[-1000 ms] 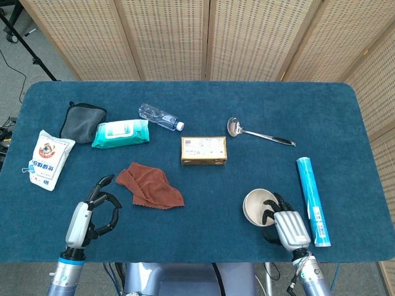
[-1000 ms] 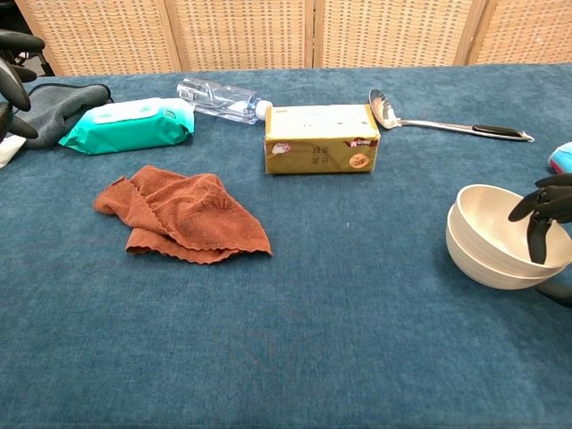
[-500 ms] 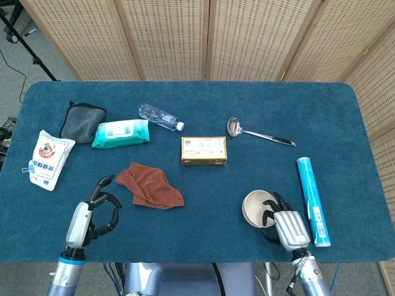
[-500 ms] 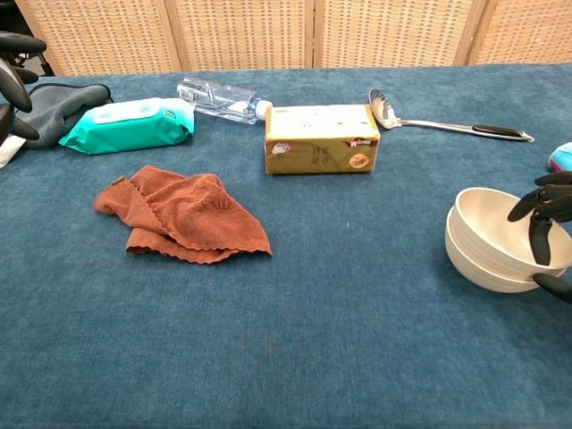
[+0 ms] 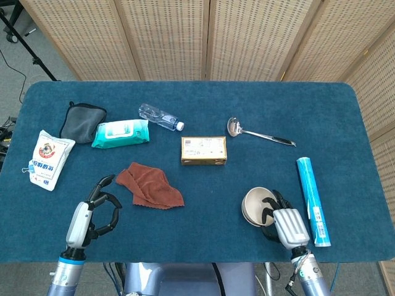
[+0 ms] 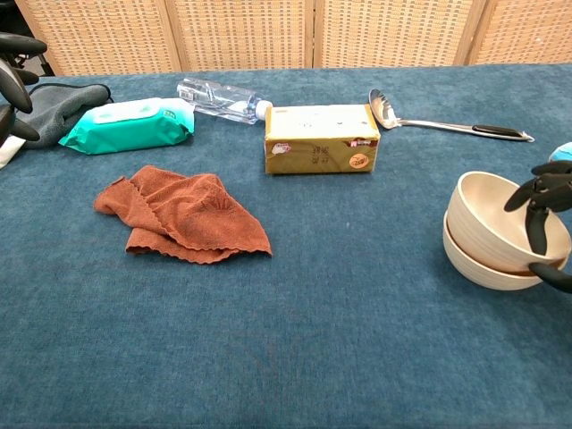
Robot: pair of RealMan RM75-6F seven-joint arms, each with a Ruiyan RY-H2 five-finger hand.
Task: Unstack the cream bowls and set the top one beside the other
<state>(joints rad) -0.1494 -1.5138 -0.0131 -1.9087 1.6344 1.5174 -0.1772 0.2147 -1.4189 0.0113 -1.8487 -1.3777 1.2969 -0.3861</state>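
Cream top bowl (image 6: 500,217) at the counter's (image 5: 203,228) near right, tilted and raised partly out of the lower bowl (image 6: 483,264), just left of the right hand (image 5: 285,223). Held by that hand: dark fingers (image 6: 534,207) hooked over the far rim into the bowl, thumb below. Left hand (image 5: 86,217) at the near left, fingers loosely curled, holding nothing, well apart from the bowls. Compared with a second ago, more gap showing between the two bowls.
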